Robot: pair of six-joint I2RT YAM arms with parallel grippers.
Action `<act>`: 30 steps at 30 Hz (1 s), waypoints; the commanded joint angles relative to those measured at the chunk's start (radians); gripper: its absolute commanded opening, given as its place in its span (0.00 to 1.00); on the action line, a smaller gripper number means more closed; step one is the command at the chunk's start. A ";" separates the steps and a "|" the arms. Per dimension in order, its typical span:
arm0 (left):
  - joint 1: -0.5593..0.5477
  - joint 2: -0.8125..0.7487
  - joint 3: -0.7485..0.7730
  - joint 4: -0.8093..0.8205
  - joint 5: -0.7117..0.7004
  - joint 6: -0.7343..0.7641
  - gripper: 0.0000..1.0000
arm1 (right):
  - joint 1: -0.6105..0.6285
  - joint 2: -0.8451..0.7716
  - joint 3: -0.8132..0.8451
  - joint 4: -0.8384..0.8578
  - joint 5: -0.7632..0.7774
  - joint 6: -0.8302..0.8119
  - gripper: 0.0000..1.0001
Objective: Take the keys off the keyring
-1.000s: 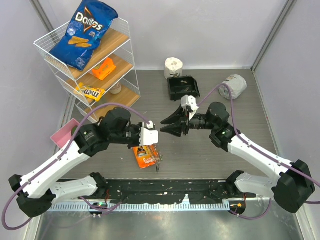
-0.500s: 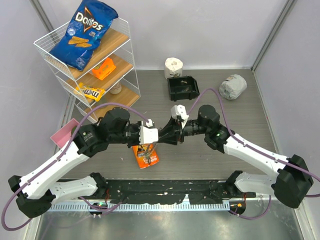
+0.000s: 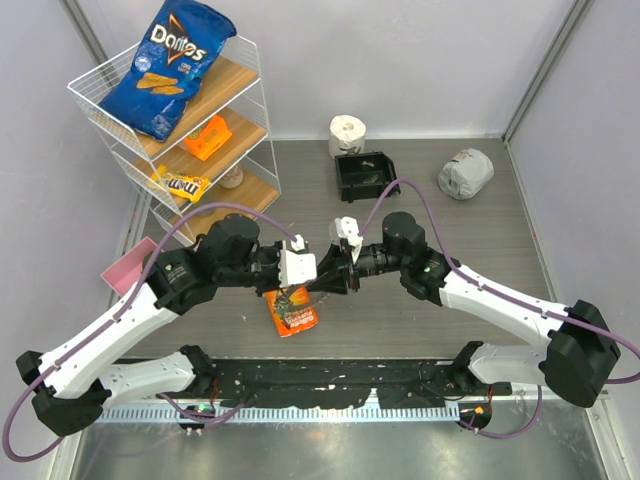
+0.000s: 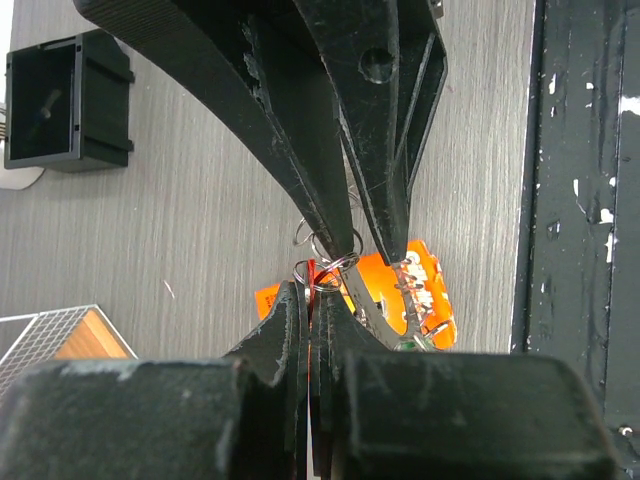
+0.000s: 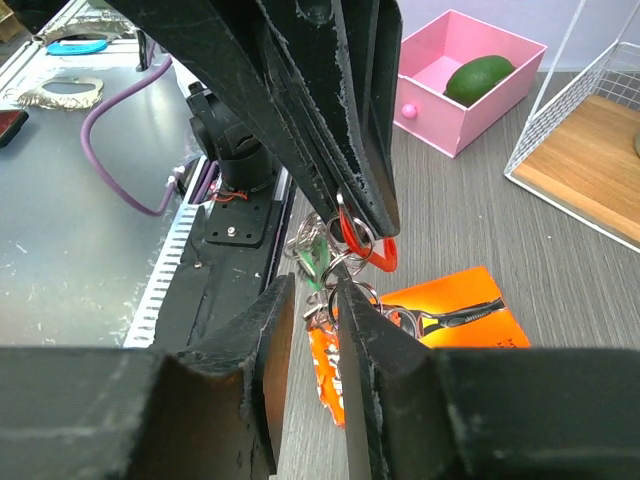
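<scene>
Holding the bunch in mid-air above the orange packet (image 3: 292,310) at the centre of the table (image 3: 480,215), the left gripper (image 4: 311,295) has its jaws fully closed on the red-headed key (image 5: 366,246), and the rest hangs from that grip. The keyring (image 4: 338,262) shows here as thin silvery wire loops just below the clamped point. The keys (image 5: 322,285), including a green-headed key (image 5: 316,255), dangle from it in one cluster. The right gripper (image 5: 312,292) meets the left one tip to tip. Its jaws stand partly open with a narrow gap that brackets the loops and hanging keys; whether its pads already touch the metal cannot be told. As a judgement, no removal is complete: every key in view is attached to the keyring, and no loose key shows on the table. What is left is the whole separation: secure one key or loop with the right jaws, work it off the ring, set it down, then repeat for each key.
</scene>
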State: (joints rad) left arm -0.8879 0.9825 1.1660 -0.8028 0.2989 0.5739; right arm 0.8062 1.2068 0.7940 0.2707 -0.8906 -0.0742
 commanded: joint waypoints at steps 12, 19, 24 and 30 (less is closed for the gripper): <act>0.003 0.013 0.037 0.099 -0.003 -0.104 0.00 | 0.013 -0.026 0.014 0.067 0.050 0.007 0.06; 0.004 -0.062 -0.034 0.125 -0.184 -0.288 0.00 | 0.013 -0.058 -0.024 0.084 0.064 0.002 0.05; 0.004 -0.099 -0.081 0.123 -0.192 -0.348 0.00 | 0.013 -0.067 -0.045 0.137 0.050 0.024 0.05; 0.004 -0.139 -0.161 0.180 -0.141 -0.404 0.00 | 0.011 -0.093 -0.081 0.209 0.042 0.057 0.05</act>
State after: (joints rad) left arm -0.8883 0.8791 1.0435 -0.7120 0.1570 0.2298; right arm 0.8124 1.1584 0.7288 0.3820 -0.8223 -0.0486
